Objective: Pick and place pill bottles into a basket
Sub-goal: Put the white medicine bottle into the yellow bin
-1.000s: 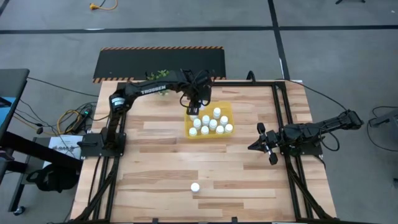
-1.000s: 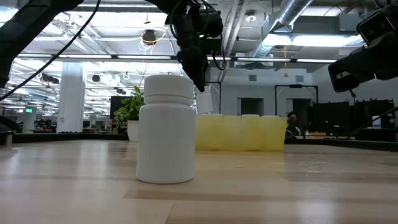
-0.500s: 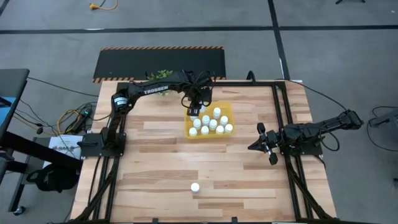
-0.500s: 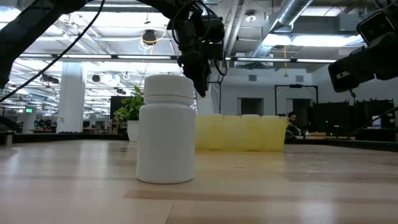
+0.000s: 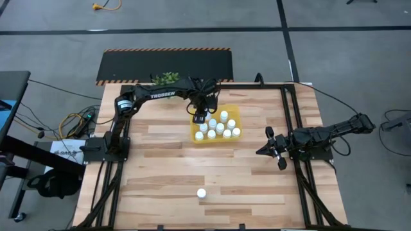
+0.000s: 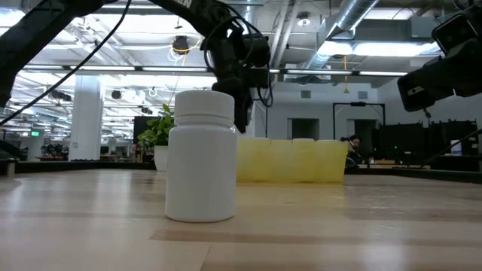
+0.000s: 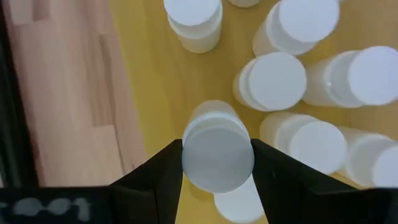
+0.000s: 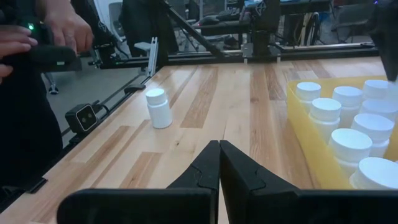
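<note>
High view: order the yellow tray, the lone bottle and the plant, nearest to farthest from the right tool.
1. Yellow tray, mid-table, nearest the right tool.
2. Lone bottle, near edge.
3. Plant, far edge, left side.

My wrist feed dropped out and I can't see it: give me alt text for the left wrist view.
The left claw is shut on a white pill bottle, holding it over the yellow tray. About seven more white-capped bottles stand in the tray beyond it, and bare wooden table shows beside the tray.
</note>
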You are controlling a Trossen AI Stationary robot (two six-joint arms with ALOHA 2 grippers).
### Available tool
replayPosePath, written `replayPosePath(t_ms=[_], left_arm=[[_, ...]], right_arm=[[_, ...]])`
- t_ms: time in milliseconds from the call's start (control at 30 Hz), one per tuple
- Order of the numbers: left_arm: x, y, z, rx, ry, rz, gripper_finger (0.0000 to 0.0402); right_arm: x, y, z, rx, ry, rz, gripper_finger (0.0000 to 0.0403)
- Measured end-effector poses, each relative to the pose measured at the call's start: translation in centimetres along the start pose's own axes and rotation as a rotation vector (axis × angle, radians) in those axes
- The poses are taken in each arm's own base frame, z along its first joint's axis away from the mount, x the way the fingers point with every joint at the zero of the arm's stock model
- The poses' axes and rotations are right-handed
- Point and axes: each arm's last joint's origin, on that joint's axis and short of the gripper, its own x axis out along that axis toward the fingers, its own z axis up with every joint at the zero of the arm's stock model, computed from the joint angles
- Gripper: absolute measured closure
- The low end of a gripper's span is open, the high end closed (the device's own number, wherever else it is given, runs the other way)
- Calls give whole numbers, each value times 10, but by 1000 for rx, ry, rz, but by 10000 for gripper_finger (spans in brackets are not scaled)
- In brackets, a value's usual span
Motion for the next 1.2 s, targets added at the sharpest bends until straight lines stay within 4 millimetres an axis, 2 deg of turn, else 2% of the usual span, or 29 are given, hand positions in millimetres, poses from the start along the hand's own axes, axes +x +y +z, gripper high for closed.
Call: replayPosePath(t_ms=[433,1000,1200], left_arm=[[24,-4,-11,-13,-5,-19,241],[27,-8,-9,-3,-15,-26,241],[27,-9,-9,-3,-16,-28,219]], right_arm=[[0,0,0,0,0,0,401],[0,0,0,0,0,0,401],[0,0,0,0,0,0,401]])
